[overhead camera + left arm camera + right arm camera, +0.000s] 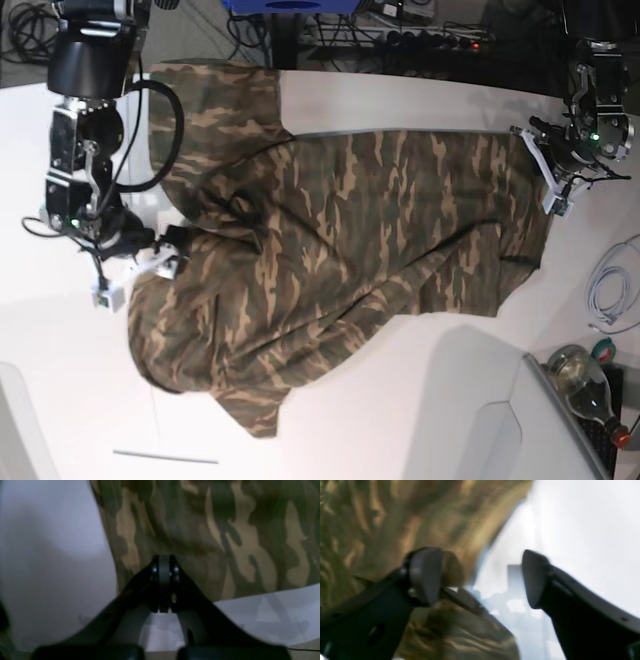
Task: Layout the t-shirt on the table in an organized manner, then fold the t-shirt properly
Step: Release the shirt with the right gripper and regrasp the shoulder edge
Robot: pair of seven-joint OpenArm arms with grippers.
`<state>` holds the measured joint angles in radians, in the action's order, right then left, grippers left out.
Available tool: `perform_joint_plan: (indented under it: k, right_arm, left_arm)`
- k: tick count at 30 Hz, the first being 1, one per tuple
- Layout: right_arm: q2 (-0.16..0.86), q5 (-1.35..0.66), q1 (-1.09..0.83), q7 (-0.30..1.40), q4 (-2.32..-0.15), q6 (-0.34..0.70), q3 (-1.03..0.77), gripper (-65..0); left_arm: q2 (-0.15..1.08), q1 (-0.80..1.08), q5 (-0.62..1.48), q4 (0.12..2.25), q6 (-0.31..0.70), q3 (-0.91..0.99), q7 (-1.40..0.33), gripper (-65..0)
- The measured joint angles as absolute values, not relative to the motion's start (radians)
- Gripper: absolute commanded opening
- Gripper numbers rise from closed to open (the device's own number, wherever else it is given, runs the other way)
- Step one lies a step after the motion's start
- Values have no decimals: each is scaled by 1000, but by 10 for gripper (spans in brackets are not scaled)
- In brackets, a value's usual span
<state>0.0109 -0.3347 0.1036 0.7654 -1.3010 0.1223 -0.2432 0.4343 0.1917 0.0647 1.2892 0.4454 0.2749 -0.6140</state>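
Across the middle of the table point(400, 100) lay the t-shirt point(350, 240), its camouflage body spread wide but far from tidy. Diagonal creases ran through the cloth, one sleeve reached toward the top edge of the base view, and a rumpled lobe bunched toward the bottom edge. Judged from that, the laying-out stage was only partly done: the shirt was opened up, yet few edges lay straight and no fold had been made.

At one side of the garment, the right gripper point(480, 580) sat at the shirt's border with its jaws spread apart; the wrist view, heavily blurred, showed one pad against the camouflage and the other over bare white table, with nothing clamped between them. At the opposite side, the left gripper point(163, 580) had its jaws pressed together at the cloth's edge. Whether a thin bit of fabric was pinched there could not be told.

Beyond the shirt, a glass bottle point(585, 385) and a coiled white cable point(610, 290) lay near the table's corner, well apart from the work.

What remained, by this reading, was smoothing, squaring the sleeves, then all the folding.
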Motion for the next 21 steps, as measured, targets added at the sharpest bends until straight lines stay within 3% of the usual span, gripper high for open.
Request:
perform_joint_plan:
  k: [3, 6, 11, 13, 16, 17, 19, 21]
  right_arm:
    - [11, -333, 162, 744, -1177, 133, -250, -176]
    - [15, -329, 157, 685, -1110, 220, -256, -170]
    - [17, -340, 221, 609, -970, 245, -255, -188]
    - [17, -340, 224, 583, -953, 245, -255, -309]
    - [25, -342, 204, 596, -961, 247, -255, -627]
    - [32, -344, 204, 608, -960, 247, -255, -650]
    - [45, -337, 205, 613, -962, 247, -255, -605]
    - [65, -336, 207, 614, -962, 247, -252, -620]
  left_arm:
    - [425, 193, 73, 1289, 445, 352, -617, -650]
    - [425, 167, 73, 1285, 445, 414, -616, -650]
    - [427, 121, 68, 1210, 446, 425, -612, -650]
    - [421, 100, 62, 1159, 445, 424, -616, -650]
    - [416, 59, 56, 1087, 445, 424, -613, -650]
    - [416, 46, 48, 1063, 445, 424, -607, -650]
    - [416, 25, -6, 1017, 445, 425, -523, -650]
    - [411, 6, -62, 957, 430, 406, -411, -650]
